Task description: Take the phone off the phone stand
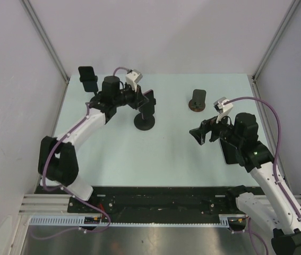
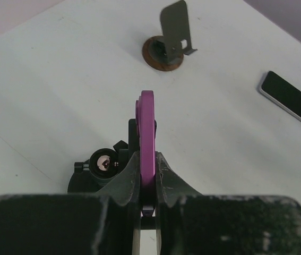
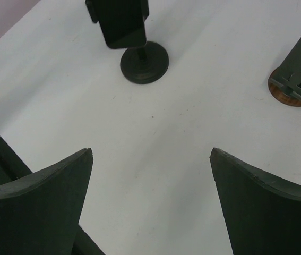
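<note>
Left jaws clenched on purple phone (image 2: 147, 127) edge, I judge for clean pull off stand (image 2: 94, 170); right jaws released, spare.

I see a wooden-based stand (image 1: 197, 100) upright on the pale table (image 1: 166, 154). A spare phone (image 2: 288, 97) lies flat, well apart from it. I also make out a black holder (image 1: 88, 78) at the far-left corner.

Left hand (image 2: 148, 162) pinched closed (tight grip), right hand (image 3: 150, 154) wide agape
</note>
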Tool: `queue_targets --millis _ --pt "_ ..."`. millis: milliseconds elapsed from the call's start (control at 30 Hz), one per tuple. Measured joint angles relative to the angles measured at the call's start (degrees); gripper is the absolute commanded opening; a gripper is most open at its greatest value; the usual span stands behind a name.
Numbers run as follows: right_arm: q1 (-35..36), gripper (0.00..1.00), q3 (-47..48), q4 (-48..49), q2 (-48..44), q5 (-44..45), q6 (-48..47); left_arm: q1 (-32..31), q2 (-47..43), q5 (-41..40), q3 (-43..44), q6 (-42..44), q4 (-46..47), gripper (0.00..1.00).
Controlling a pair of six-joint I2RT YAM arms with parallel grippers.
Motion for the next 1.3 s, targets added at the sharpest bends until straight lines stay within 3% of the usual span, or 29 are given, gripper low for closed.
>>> queue_targets --millis 233,300,700,800,833,1100,1133,1300 --pt "0.5 0.97 0.0 2.9 2.1 -1.0 2.3 -9.8 -13.0 -6.2 -10.4 -0.1 -2.9 0.0" --pt "1.7 0.97 0.0 4.2 2.9 -0.9 3.2 -16.2 -17.6 -10.1 -13.7 -0.3 -3.8 0.0" --pt "7.8 0.97 0.0 6.5 5.1 3.0 4.7 -29.1 -22.4 -26.0 -19.3 -5.8 -0.6 0.01" --pt "9.0 0.97 0.0 6.8 5.1 4.1 4.9 -29.6 -22.9 -27.4 -20.3 -7.4 0.9 0.12" --pt "9.4 0.97 0.0 6.8 5.1 4.5 4.9 -29.7 -23.0 -27.6 -20.6 -7.7 1.2 0.22" --pt "11.1 0.98 0.0 6.5 4.4 7.5 4.9 -29.9 -25.8 -27.8 -21.2 -9.2 6.4 0.65" --pt "11.3 0.98 0.0 6.5 4.2 7.7 4.9 -29.9 -26.3 -27.8 -21.2 -9.3 6.8 0.75" --pt "12.3 1.0 0.0 6.4 3.6 8.4 5.1 -29.9 -28.5 -28.0 -21.2 -10.5 8.3 0.95"
